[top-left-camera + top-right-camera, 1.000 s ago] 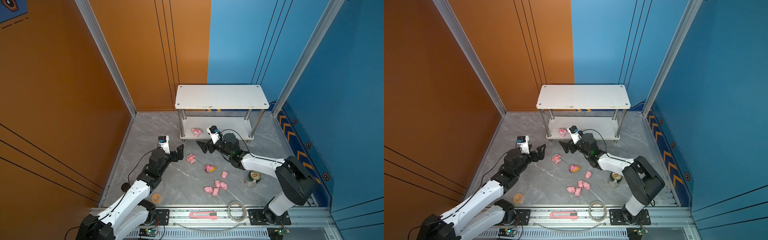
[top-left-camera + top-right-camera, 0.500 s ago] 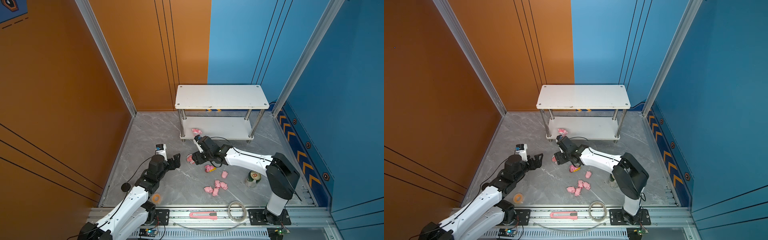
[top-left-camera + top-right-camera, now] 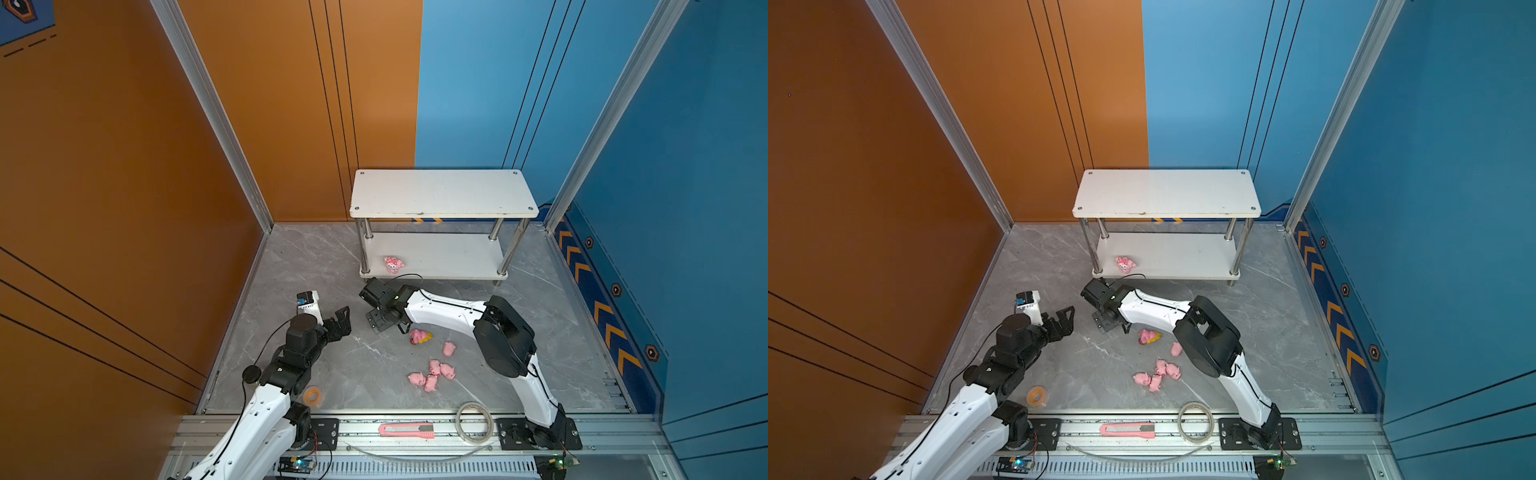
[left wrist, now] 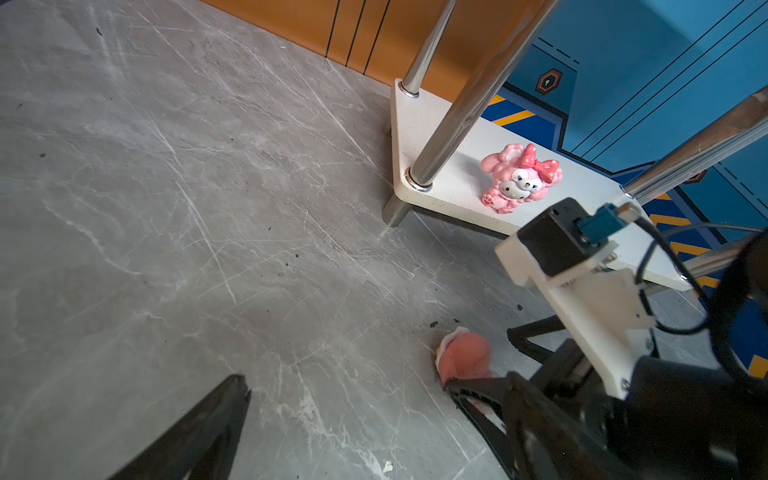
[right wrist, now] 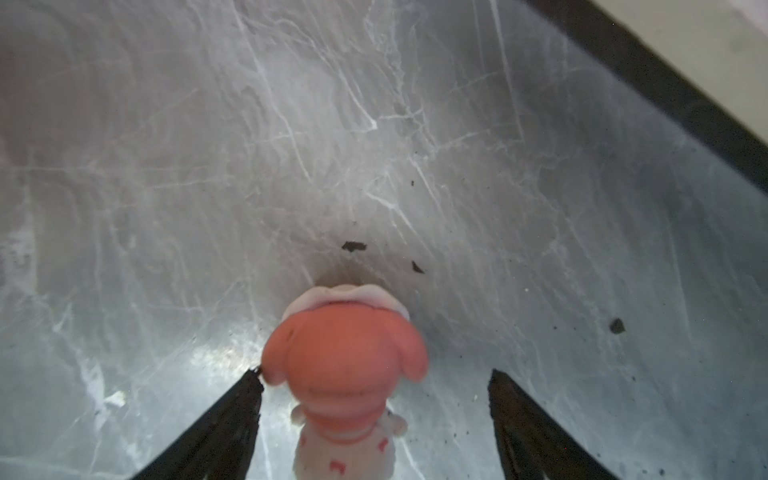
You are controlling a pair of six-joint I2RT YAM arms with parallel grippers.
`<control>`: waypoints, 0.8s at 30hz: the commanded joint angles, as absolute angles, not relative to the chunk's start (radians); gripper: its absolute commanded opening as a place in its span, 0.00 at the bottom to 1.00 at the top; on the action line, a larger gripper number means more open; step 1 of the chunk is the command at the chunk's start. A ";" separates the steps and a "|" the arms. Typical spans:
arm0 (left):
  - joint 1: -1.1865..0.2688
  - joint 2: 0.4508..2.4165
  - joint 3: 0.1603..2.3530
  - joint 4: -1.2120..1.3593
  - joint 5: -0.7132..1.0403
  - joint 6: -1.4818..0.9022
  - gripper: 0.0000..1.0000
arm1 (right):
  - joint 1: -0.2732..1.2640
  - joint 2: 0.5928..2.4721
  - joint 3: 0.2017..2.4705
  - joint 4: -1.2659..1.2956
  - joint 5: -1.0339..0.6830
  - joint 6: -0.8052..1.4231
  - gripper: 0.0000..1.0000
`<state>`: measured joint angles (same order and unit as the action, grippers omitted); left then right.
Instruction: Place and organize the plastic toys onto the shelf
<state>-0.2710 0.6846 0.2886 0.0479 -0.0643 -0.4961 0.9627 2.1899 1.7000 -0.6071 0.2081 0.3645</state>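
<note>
**Right end effector open around a small toy on the bench**

The right end effector (image 5: 376, 374) is down low over the grey bench (image 5: 208, 166). Its two black fingers (image 5: 224, 428) stand wide apart. A small toy (image 5: 345, 365) with a round pink head and a white body stands between them. One finger tip is right by the toy's ear, and I cannot tell if it touches. The other finger tip is clear of the toy, so the toy is not squeezed. In both top views this end effector (image 3: 376, 322) (image 3: 1105, 322) covers the small toy. It sits just in front of the shelf's front left leg.

The left end effector (image 3: 341, 321) (image 3: 1065, 320) is close by, on the left. Its fingers are spread wide too, and it holds nothing. It points toward the right end effector, with a bit of bare bench between them. The left wrist view shows the small toy (image 4: 463, 357) standing on the bench.

The shelf (image 3: 440, 195) (image 3: 1167, 193) is white with shiny legs and stands at the back. A bow toy (image 3: 393, 264) (image 3: 1125, 264) (image 4: 519, 178), pink with a red spotted bow, stands on the low board near the front left leg.

A yellow toy (image 3: 419, 336) (image 3: 1148, 336) lies on the bench just beside the right arm. Five pigs are on the bench too. One pig (image 3: 449, 348) is alone near the yellow toy. The other four pigs (image 3: 432, 374) (image 3: 1156, 376) lie in a bunch, nearer the front.

A pink knife (image 3: 405, 429) lies on the metal rail at the front.
</note>
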 commanded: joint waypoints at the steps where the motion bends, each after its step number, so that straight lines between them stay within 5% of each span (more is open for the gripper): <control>1: -0.255 0.692 0.263 0.043 -0.032 -0.507 0.97 | 0.959 2.240 1.759 -0.675 0.211 0.344 0.84; 7: -0.245 0.721 0.254 0.081 -0.006 -0.517 0.97 | 0.936 2.282 1.790 -0.663 0.149 0.321 0.76; 13: -0.245 0.750 0.252 0.108 0.013 -0.525 0.97 | 0.926 2.283 1.824 -0.658 0.087 0.324 0.53; 18: -0.246 0.777 0.248 0.135 0.058 -0.513 0.97 | 0.918 2.239 1.754 -0.657 0.046 0.352 0.54; 21: -0.257 0.819 0.261 0.137 0.095 -0.475 0.96 | 0.897 2.182 1.668 -0.611 -0.062 0.412 0.72; 24: -0.292 0.876 0.278 0.138 0.107 -0.443 0.96 | 0.870 2.086 1.536 -0.512 -0.168 0.483 0.78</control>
<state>-0.2691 0.8425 0.2623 0.1238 0.0635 -0.4904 0.8963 2.1624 1.6180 -0.5556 -0.0383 0.3985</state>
